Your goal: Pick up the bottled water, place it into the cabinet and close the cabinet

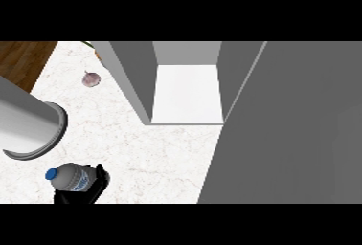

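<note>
The grey forearm (27, 125) loomed nearest, at the left. Beneath it, the left hand (78, 197) was curled round the bottled water (71, 179) above the worktop's (141, 153) near left, well apart from the open cabinet (187, 91). The bottle stood roughly upright with its blue cap tipped left, and the blue writing on its label was unreadable.

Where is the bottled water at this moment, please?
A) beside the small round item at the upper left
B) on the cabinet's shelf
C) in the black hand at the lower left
C: the left hand curls round the bottled water, blue cap up, well short of the open cabinet.
</note>
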### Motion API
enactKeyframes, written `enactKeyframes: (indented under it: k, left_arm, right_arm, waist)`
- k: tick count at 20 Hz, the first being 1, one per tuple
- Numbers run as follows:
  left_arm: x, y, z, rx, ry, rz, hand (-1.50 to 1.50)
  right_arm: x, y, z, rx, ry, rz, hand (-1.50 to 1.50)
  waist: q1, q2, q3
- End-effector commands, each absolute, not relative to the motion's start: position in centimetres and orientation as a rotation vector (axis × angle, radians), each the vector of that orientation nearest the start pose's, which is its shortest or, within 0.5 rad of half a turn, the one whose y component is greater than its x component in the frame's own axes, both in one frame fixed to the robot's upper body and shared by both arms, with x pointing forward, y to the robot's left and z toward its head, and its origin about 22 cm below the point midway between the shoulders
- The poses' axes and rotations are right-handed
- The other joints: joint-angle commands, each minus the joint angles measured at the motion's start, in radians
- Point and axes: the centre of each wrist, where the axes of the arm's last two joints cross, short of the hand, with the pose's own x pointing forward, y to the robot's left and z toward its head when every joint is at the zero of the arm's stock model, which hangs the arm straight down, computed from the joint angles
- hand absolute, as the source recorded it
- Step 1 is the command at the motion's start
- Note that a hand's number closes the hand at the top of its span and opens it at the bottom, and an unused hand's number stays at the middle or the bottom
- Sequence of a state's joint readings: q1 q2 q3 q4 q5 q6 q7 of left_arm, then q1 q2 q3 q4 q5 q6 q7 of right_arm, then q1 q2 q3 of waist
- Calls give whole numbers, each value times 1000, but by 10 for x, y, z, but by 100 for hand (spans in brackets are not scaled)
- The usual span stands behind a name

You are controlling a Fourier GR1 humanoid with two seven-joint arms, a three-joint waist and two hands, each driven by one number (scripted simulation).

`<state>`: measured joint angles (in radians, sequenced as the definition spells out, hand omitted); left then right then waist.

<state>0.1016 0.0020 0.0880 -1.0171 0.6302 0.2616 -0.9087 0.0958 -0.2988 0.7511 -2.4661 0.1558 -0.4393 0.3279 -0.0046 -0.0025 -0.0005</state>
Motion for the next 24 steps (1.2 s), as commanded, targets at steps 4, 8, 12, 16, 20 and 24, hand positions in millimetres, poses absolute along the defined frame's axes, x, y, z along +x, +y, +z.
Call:
enactKeyframes:
  k: [4, 8, 12, 16, 20, 24]
  left_arm:
    - [195, 254, -135, 52, -1733, 503, 150]
    - [230, 258, -120, -133, -1760, 299, 150]
    - [248, 251, -103, -188, -1739, 244, 150]
    - [233, 227, -92, -247, -1735, 246, 150]
    - [229, 224, -83, -317, -1721, 256, 150]
    - [257, 200, -43, -314, -1721, 266, 150]
  right_arm:
    - [98, -155, 171, 273, -1980, 247, -150]
    - [100, -153, 175, 281, -1991, 237, -150]
    - [84, -166, 184, 286, -1987, 224, -150]
    - [93, -156, 180, 275, -1989, 235, -150]
    - [85, -159, 188, 258, -1996, 196, -150]
    - [88, -154, 183, 270, -1989, 215, -150]
  waist:
    - [-24, -1, 0]
    - [-23, 2, -2]
    - [-15, -1, 1]
    - [3, -1, 0]
    - [1, -1, 0]
    - [-2, -1, 0]
